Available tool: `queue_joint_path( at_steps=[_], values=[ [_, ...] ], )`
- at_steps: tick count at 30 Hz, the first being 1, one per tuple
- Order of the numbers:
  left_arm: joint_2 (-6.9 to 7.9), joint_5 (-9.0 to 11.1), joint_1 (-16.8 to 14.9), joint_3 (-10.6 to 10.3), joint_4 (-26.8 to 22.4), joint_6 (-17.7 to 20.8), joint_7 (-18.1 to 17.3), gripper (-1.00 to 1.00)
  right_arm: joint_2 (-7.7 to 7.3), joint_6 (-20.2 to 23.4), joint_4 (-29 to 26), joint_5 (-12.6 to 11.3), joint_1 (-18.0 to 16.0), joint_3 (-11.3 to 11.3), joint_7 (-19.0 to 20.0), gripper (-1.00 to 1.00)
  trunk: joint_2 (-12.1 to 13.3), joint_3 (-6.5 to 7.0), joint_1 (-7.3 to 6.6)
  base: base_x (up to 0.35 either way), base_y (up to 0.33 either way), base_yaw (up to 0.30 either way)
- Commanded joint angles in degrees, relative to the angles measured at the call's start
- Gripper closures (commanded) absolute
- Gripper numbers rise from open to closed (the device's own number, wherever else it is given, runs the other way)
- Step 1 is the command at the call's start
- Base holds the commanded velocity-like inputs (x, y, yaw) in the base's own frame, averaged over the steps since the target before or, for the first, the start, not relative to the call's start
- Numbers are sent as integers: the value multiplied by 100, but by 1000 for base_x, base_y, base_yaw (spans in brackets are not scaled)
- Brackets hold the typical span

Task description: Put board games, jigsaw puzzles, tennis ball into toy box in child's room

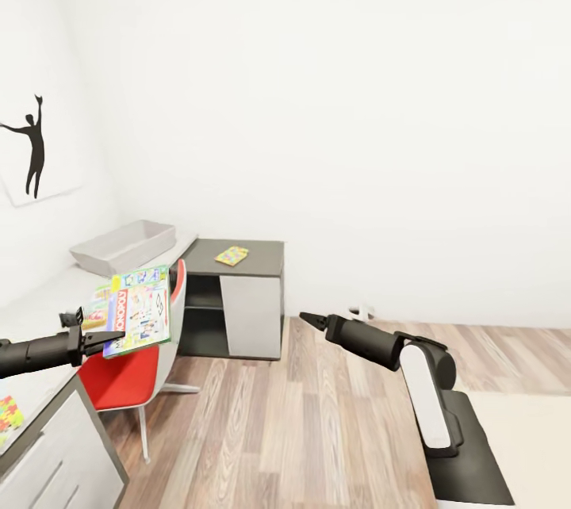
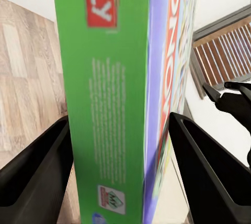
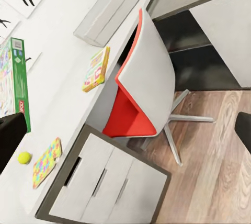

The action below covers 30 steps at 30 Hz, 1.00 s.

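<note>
My left gripper [image 1: 101, 338] is shut on the white-blue board game [image 1: 141, 311], whose green edge [image 2: 104, 103] stands between its fingers above the pale table [image 1: 47, 295]. The grey toy box [image 1: 123, 246] sits at the table's far end. The Skip-Bo game [image 3: 97, 68] lies flat in front of it. One jigsaw puzzle [image 1: 231, 256] rests on the lower dark top. The other puzzle [image 3: 46, 162] lies beside the tennis ball [image 3: 24, 157]. My right gripper [image 1: 311, 321] hangs open over the floor, its fingers [image 3: 243, 130] wide apart. The smaller blue game is out of view.
A red and white swivel chair [image 1: 131, 370] is pushed under the table, between me and the toy box. White drawers [image 1: 55, 461] fill the near end. Wood floor [image 1: 333, 430] stretches ahead, and a pale beige surface [image 1: 527, 438] lies at the lower right.
</note>
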Motion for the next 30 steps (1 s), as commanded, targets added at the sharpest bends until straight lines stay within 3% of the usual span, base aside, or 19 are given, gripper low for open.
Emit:
queue_joint_path(
  at_steps=[1,8,18,30],
  values=[
    [0,6,-7,3,1,57,-24,100,14,29,-3,48,-6,-16,55,-100,-10,-13,6,310,0,284],
    [-6,10,-7,-4,1,57,-24,100,38,1,-3,48,-11,-6,29,-100,-10,-34,6,318,0,252],
    [-5,8,-7,-3,1,57,-24,100,47,-50,-3,48,-32,-5,40,-100,-10,-31,6,320,0,34],
    [-1,13,-7,-4,-6,57,-24,100,58,-61,-3,48,-32,44,24,-100,-10,14,6,319,-68,252]
  ],
)
